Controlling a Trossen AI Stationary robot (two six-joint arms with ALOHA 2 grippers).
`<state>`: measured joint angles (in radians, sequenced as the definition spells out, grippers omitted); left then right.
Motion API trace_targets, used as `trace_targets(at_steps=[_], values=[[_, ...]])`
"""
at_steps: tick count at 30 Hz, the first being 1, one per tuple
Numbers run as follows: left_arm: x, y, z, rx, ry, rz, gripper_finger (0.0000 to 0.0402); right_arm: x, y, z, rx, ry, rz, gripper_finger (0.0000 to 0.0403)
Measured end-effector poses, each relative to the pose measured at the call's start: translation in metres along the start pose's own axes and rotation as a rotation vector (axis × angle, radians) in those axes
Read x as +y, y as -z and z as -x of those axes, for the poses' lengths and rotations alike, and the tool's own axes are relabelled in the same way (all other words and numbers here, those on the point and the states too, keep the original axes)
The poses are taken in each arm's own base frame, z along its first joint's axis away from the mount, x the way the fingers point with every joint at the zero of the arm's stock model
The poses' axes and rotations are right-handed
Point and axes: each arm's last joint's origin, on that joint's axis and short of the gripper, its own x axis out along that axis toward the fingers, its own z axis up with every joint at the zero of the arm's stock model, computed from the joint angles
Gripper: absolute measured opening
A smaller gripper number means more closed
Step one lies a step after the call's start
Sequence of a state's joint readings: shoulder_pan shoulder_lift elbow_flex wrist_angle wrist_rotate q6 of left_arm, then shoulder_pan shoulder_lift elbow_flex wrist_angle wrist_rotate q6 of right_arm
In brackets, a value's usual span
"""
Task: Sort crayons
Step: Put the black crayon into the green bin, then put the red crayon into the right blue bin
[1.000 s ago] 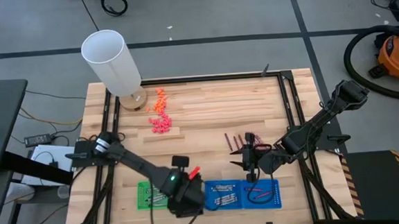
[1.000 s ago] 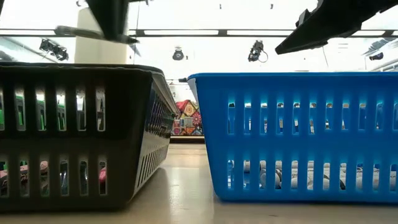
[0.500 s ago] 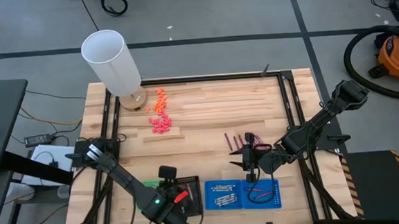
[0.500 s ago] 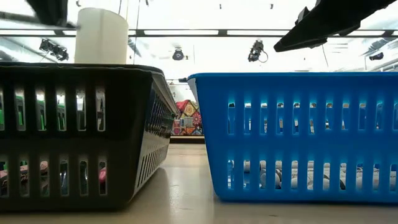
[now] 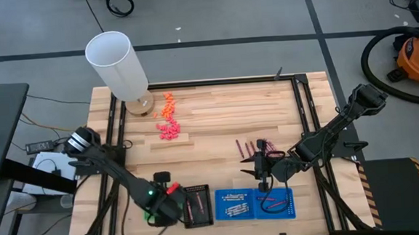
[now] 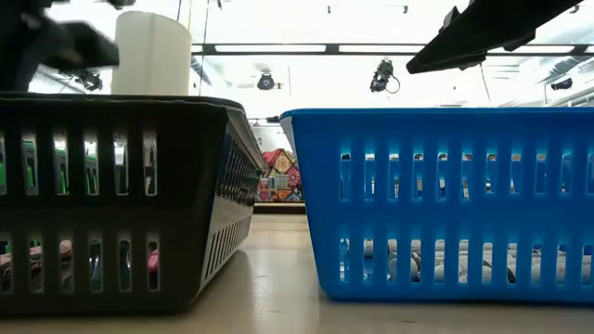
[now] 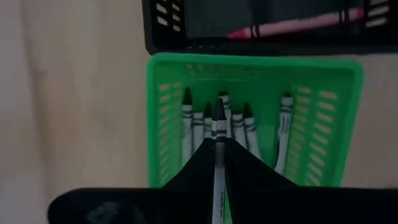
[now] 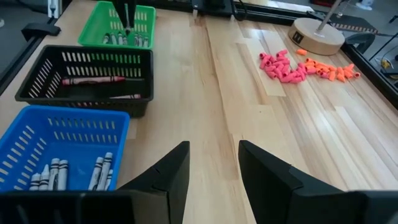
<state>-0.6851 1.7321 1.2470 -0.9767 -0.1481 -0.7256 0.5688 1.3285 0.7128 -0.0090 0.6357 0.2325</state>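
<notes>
Bare wood (image 8: 224, 106) lies open ahead of my right claw (image 8: 214, 163). Four trays crowd the front edge: green (image 8: 93, 28), black (image 8: 37, 84), two blue (image 8: 18, 134). Pink lumps (image 8: 283, 67) and a lamp base (image 8: 318, 35) block the far corner.

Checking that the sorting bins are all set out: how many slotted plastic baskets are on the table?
4, in a row along the table's near edge: a green slotted plastic basket at the left end, a black slotted plastic basket in the middle, and two blue slotted plastic baskets on the right. None seems hidden.
</notes>
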Motion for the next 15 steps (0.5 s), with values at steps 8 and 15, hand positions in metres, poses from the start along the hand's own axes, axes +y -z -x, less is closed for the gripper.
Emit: trace_targets(at_steps=[8, 15], values=[[0.005, 0.014, -0.031, -0.05, 0.082, 0.107, 0.0038, 0.0, 0.0, 0.0, -0.001, 0.001, -0.001, 0.0148], [0.007, 0.017, -0.032, -0.009, 0.076, 0.103, 0.0112, 0.0, -0.001, 0.0, -0.007, 0.003, 0.002, 0.0148]])
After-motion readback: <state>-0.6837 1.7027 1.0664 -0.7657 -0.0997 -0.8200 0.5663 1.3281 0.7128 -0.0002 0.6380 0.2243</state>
